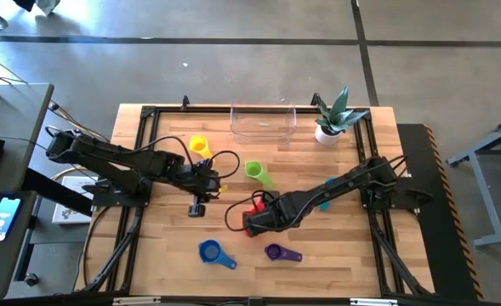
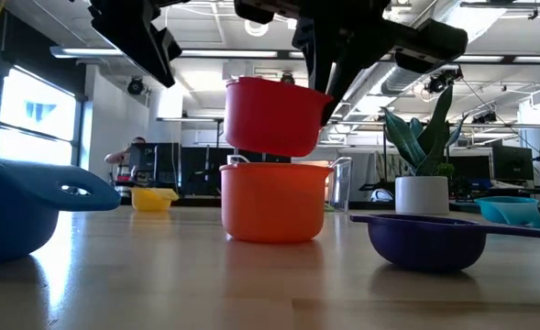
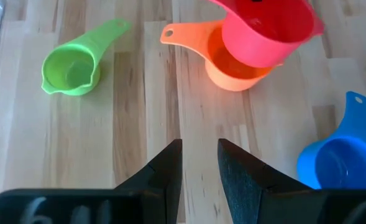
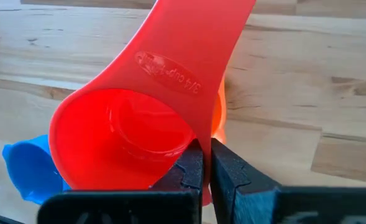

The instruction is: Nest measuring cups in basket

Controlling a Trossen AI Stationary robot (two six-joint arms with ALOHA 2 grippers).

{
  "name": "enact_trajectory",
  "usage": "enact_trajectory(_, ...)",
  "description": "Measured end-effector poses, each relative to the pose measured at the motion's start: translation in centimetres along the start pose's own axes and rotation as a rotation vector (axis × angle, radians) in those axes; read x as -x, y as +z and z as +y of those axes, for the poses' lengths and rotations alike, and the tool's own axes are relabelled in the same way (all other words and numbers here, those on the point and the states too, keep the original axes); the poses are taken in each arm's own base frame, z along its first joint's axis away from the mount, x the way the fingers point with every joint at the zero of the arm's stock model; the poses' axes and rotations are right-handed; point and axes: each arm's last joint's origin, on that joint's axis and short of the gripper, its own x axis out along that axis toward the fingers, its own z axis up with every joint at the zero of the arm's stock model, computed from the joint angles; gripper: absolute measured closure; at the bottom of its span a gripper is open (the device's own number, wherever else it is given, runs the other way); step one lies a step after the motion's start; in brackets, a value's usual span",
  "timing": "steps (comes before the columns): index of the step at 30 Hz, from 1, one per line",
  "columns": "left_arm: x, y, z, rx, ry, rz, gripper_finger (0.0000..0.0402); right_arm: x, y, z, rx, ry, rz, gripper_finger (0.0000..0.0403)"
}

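The right gripper (image 4: 206, 163) is clamped on the red cup's (image 4: 123, 134) handle, bowl upright just above the orange cup (image 2: 273, 200); the left gripper (image 3: 199, 163) hangs slightly apart, empty.

Red cup (image 2: 271, 115), orange cup (image 2: 273, 200)

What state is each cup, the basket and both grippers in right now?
red cup: held just above the orange cup, off the table
orange cup: upright on the table
green cup: upright on the table
blue cup: on the table
purple cup: on the table
yellow cup: on the table
basket: no cups inside
right gripper: shut on the red cup's handle
left gripper: open, holding nothing
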Motion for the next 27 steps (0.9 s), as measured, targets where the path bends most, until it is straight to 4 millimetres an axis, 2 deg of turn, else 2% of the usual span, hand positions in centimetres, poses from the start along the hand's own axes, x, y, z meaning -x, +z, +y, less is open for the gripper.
enact_trajectory(15,0.0,0.0,0.0,0.000,0.014,-0.002,0.0309,-1.5,0.3,0.0,0.052,-0.048,0.033,0.0402)
enact_trajectory(27,0.0,0.0,0.0,0.000,0.014,-0.003,0.0309,-1.6,0.7,0.1,0.048,-0.048,0.044,0.0402)
